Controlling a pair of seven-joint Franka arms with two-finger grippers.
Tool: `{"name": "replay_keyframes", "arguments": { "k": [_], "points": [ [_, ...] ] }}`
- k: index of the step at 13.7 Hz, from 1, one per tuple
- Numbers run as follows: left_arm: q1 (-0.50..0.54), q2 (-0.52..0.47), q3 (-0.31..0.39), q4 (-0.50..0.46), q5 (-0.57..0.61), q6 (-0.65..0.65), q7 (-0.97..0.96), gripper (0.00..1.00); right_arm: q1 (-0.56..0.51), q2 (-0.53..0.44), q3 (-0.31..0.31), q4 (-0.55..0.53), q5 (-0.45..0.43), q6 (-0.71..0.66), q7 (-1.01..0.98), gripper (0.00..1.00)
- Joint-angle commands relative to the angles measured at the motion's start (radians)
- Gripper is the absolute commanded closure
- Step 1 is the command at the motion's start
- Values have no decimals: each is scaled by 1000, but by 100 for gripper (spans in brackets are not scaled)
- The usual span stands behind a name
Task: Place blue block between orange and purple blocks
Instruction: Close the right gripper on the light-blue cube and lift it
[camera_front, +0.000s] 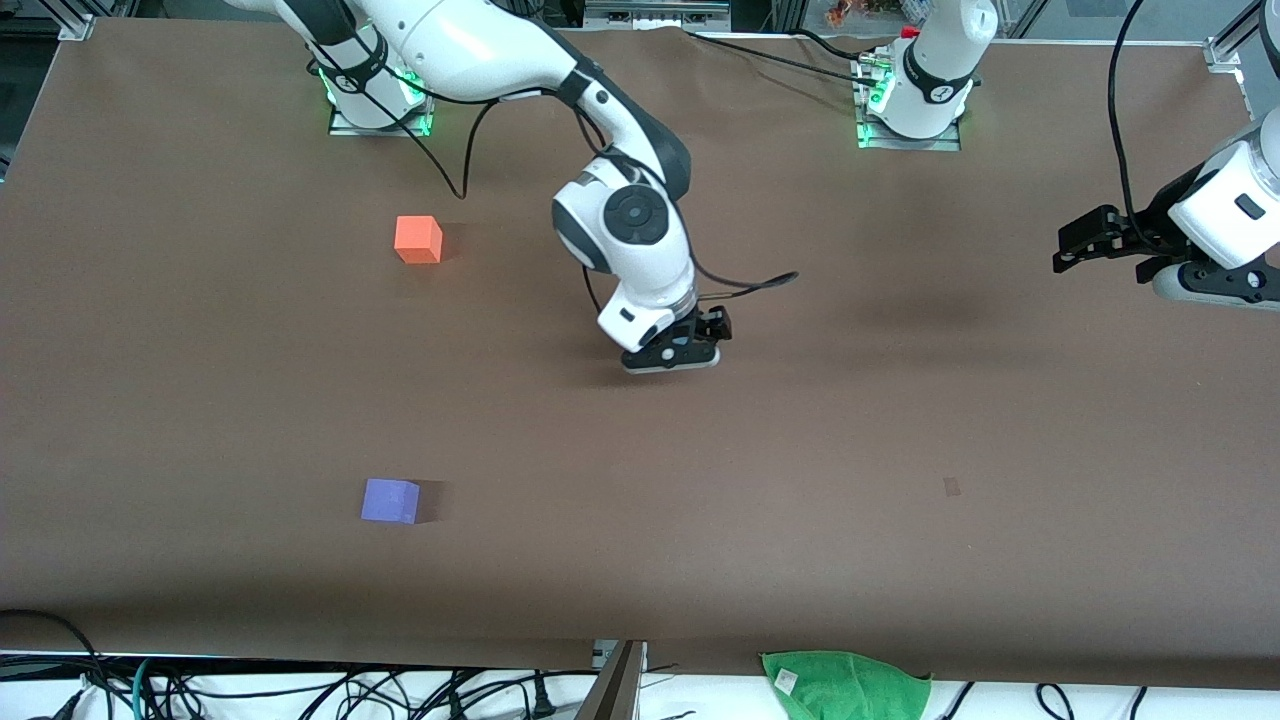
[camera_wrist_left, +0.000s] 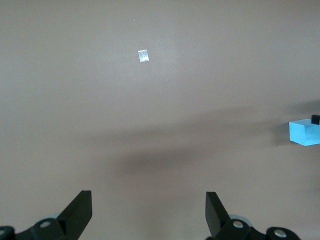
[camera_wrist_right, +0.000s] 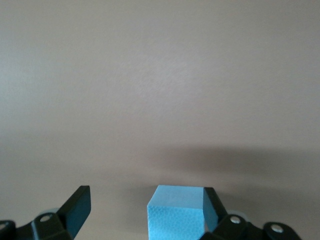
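The orange block (camera_front: 418, 239) sits toward the right arm's end of the table, with the purple block (camera_front: 390, 500) nearer the front camera. The blue block (camera_wrist_right: 176, 212) stands on the table below the open fingers of my right gripper (camera_wrist_right: 145, 200). In the front view my right gripper (camera_front: 690, 345) is low over mid-table and hides the blue block. The blue block also shows in the left wrist view (camera_wrist_left: 304, 132). My left gripper (camera_front: 1075, 245) is open and empty, waiting up at the left arm's end.
A small pale mark (camera_front: 951, 486) lies on the brown table cover, and also shows in the left wrist view (camera_wrist_left: 143, 56). A green cloth (camera_front: 848, 682) hangs at the table's near edge. Cables trail from the right arm's wrist.
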Motion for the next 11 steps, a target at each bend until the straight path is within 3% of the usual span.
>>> {"name": "replay_keyframes", "arguments": {
  "k": [1, 6, 11],
  "points": [
    [-8, -21, 2, -8, 29, -5, 19, 0, -6, -7, -9, -12, -31, 9, -32, 1],
    [-10, -21, -49, 2, 27, -14, 18, 0, -4, -29, -9, -106, -36, 5, -86, 1],
    [0, -21, -41, 2, 18, -43, 21, 0, 19, -32, -6, -136, -39, 11, -81, 1]
  ]
}}
